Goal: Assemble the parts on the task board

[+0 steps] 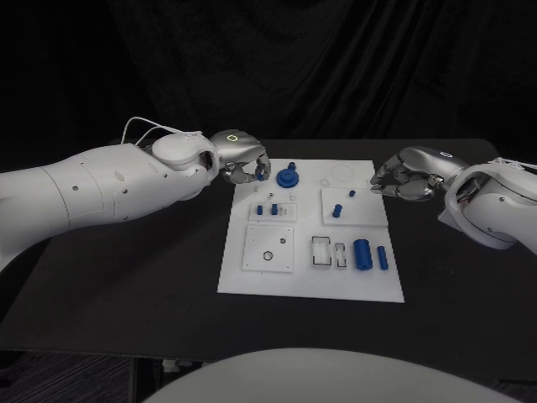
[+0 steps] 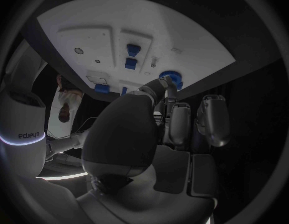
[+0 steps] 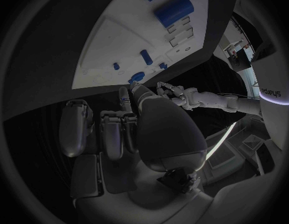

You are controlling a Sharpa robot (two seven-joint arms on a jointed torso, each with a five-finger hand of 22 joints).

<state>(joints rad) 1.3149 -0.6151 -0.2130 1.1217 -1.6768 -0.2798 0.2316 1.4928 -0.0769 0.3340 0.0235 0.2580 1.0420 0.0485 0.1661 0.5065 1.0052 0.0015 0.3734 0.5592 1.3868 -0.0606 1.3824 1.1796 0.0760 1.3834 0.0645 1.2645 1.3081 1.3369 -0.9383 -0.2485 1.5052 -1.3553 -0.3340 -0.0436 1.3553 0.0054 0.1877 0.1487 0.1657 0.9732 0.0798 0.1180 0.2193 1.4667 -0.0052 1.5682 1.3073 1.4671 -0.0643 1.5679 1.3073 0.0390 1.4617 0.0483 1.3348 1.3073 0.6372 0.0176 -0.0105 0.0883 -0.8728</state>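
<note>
The white task board (image 1: pixel 295 275) lies in the middle of the black table. A blue round geared part (image 1: pixel 288 177) with a peg on top stands near its far left corner, and appears in the left wrist view as the geared part (image 2: pixel 171 78). My left hand (image 1: pixel 242 161) hovers just left of it with fingers curled (image 2: pixel 181 119). A speck of blue (image 1: pixel 263 174) shows at the fingertips; whether it is held is unclear. My right hand (image 1: pixel 404 178) sits at the board's far right edge, its fingers (image 3: pixel 113 134) curled in on nothing.
On the board stand short blue pegs (image 1: pixel 266 208), two small pegs (image 1: pixel 339 211), a thick blue cylinder (image 1: pixel 362 253) and a slim blue rod (image 1: pixel 381 258) beside white slots (image 1: pixel 323 250). A square plate with a hole (image 1: pixel 268 249) sits near left.
</note>
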